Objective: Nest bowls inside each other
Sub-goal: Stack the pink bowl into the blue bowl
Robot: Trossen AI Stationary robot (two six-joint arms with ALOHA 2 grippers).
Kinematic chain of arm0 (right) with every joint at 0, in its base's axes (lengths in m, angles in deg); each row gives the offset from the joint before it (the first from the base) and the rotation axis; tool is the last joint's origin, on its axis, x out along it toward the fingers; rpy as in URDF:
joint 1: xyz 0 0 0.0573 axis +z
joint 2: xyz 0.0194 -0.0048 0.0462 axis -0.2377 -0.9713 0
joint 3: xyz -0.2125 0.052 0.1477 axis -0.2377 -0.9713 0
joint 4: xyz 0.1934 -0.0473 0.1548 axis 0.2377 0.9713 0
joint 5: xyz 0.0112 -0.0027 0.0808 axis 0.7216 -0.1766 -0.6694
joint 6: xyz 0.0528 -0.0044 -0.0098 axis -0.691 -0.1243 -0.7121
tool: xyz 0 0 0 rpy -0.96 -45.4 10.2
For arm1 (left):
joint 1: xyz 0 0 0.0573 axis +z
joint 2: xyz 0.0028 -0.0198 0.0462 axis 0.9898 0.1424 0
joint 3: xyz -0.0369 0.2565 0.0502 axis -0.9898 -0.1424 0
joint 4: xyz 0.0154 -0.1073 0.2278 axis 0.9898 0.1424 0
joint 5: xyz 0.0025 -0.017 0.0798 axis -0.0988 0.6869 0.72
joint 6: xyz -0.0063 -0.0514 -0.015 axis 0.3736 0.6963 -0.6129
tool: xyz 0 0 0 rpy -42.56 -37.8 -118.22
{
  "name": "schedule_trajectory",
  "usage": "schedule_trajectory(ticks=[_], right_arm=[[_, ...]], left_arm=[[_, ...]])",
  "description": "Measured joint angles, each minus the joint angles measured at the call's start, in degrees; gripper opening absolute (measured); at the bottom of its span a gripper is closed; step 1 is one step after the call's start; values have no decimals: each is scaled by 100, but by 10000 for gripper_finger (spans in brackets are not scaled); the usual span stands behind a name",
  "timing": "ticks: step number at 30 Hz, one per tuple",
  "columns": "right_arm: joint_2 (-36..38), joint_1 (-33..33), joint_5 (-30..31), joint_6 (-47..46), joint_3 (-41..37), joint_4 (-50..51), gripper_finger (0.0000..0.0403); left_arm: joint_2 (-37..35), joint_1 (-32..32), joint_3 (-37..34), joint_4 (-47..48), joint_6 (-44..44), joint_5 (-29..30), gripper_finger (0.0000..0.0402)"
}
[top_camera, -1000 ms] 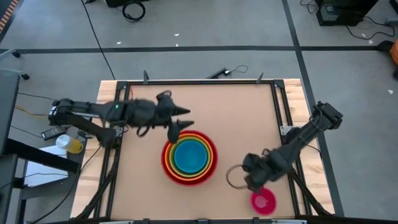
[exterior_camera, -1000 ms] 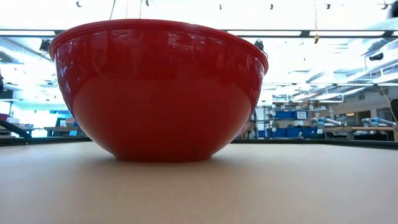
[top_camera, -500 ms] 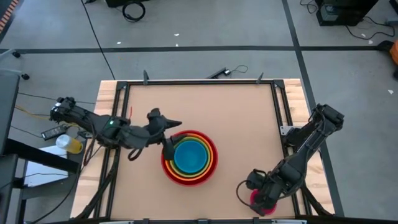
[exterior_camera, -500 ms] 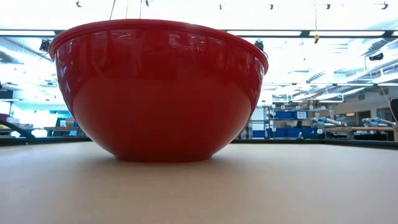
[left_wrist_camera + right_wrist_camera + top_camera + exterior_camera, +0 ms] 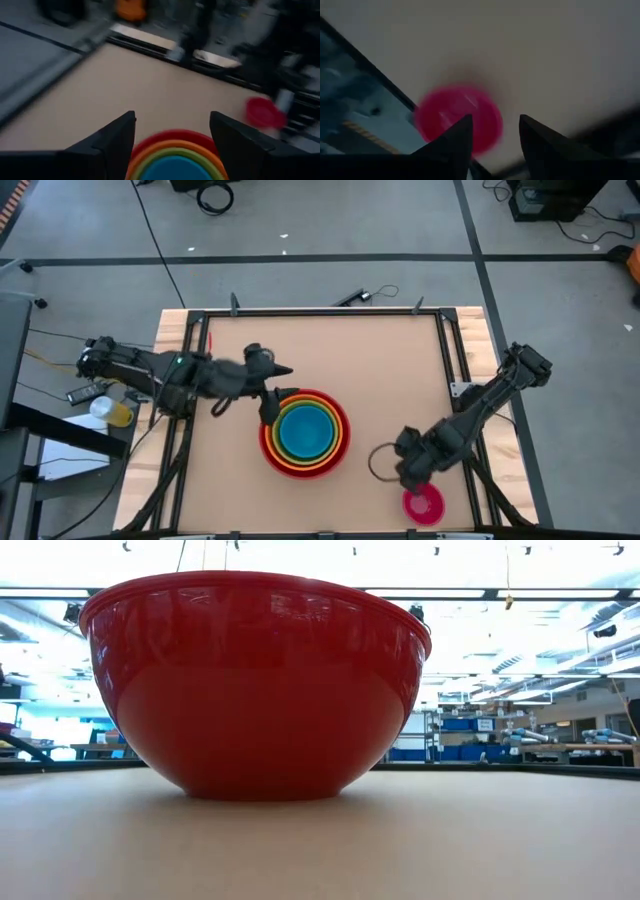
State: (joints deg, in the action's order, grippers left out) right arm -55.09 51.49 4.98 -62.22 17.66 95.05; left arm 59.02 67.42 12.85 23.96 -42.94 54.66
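The red bowl (image 5: 305, 432) rests on its base (image 5: 255, 785) in the middle of the table. The orange, lime green and blue bowls (image 5: 304, 430) are nested inside it. The pink bowl (image 5: 423, 503) stands alone, upright, near the table's near right corner. My left gripper (image 5: 275, 388) hangs open over the stack's far left rim, its fingers (image 5: 120, 142) well above the stack (image 5: 175, 157) and clear of it. My right gripper (image 5: 413, 477) points down, open, just above and beside the pink bowl (image 5: 457, 119).
The black frame rails (image 5: 455, 380) run along the table's edges. A yellow object (image 5: 112, 412) lies off the table's left side. Bare tabletop (image 5: 330, 350) stretches from the stack to the far edge and to the right.
My right gripper dipped toward the near edge over the pink bowl, then came back up to where it stood; the bowl has not moved. My left gripper swung toward the near edge beside the stack's left rim, then drew back a little toward the far edge.
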Motion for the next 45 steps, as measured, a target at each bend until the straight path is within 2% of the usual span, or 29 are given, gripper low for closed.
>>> schedule_trajectory(ticks=[3, 8, 13, 19, 21, 23, 25, 29, 31, 33, 35, 41, 45], right_arm=[[97, -458, 259, 488, 0, -838, 165], [325, -1199, 337, 1216, 7, -2092, 165], [748, -1485, 647, 1379, 7, -1876, 165], [1099, -1101, 957, 1095, -26, -351, 165], [1125, -1015, 1006, 969, -188, -360, 165], [1115, -999, 1033, 848, -423, -760, 165], [1020, -999, 1046, 812, -614, -1305, 165], [900, -975, 775, 771, -785, -2645, 165], [933, -991, 570, 825, -694, -3570, 165], [998, -987, 625, 835, -508, -3938, 165], [1034, -886, 800, 816, -341, -3562, 165], [728, -279, 803, 367, -341, -1253, 165], [384, 160, 897, 137, -339, -593, 165]], left_arm=[[-6, 512, 0, -10, -149, -896, 258], [-3, 1067, 0, -80, -336, -1192, 258], [-379, 1139, 1, -378, -341, -1250, 246], [-1293, 1213, 4, 160, -193, -1147, 214], [-1487, 1178, -16, 450, -66, -1040, 206], [-1639, 1035, -337, 478, 148, -909, 201], [-1730, 834, -952, -161, 345, -804, 197], [-1649, 498, -2418, -2429, 695, -969, 193], [-1574, 468, -2805, -3402, 918, -1097, 192], [-1565, 485, -2981, -3566, 1066, -1137, 192], [-1548, 499, -2994, -3531, 1039, -1136, 192], [-1779, 564, -2761, -3587, 97, -1110, 192], [-1797, 560, -2717, -3499, -707, -1114, 192]])
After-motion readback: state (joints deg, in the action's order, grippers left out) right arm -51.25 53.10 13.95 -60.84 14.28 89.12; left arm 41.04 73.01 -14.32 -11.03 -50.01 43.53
